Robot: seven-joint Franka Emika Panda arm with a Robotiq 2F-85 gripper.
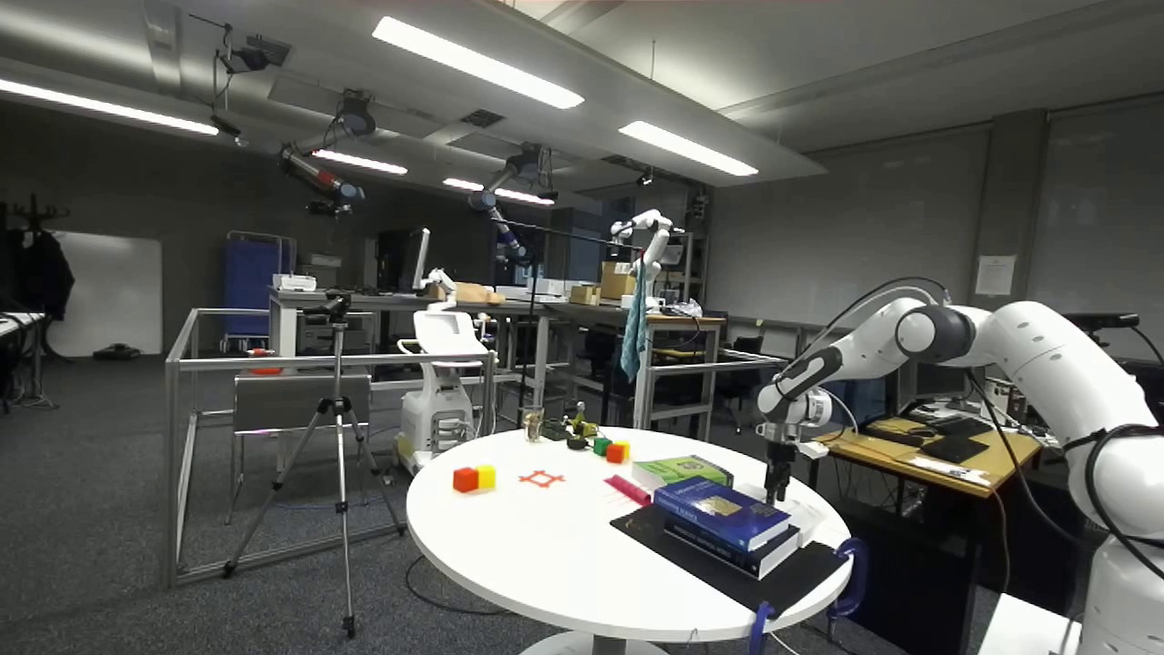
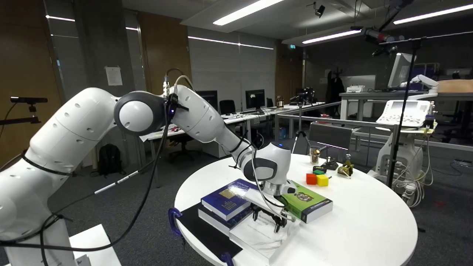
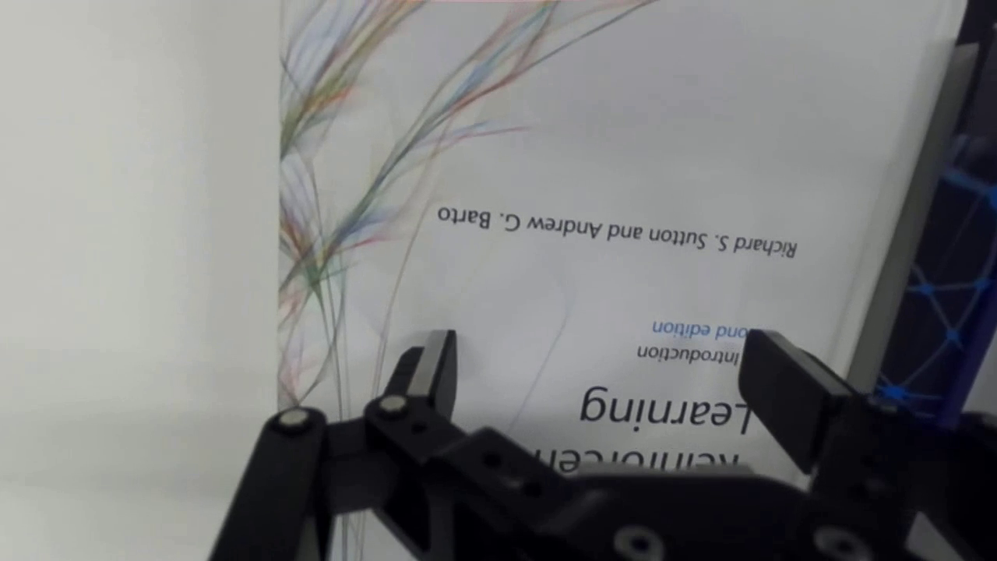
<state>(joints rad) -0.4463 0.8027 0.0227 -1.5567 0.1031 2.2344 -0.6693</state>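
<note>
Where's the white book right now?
In an exterior view, the white book lies at bottom centre under the open tool, right of the dark book beneath the blue book.

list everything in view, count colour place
round table: 1, white, foreground
mat: 1, black, table edge
clamps: 2, blue, table edge
lower book: 1, dark blue, on mat
blue book: 1, blue, on lower book
Reinforcement Learning book: 1, white, beside lower book
green book: 1, green, on table
cubes: 5, two red, two yellow, one green, on table
hash-shaped outline: 1, red, on table
pink strip: 1, pink, on table
glass: 1, clear, far on table
small items: several, dark and gold, near glass
tripod: 1, silver, on floor
ultrasound machine: 1, white, on floor
gripper: 1, black, open over Reinforcement Learning book
Panda arm: 1, white, over table
</note>
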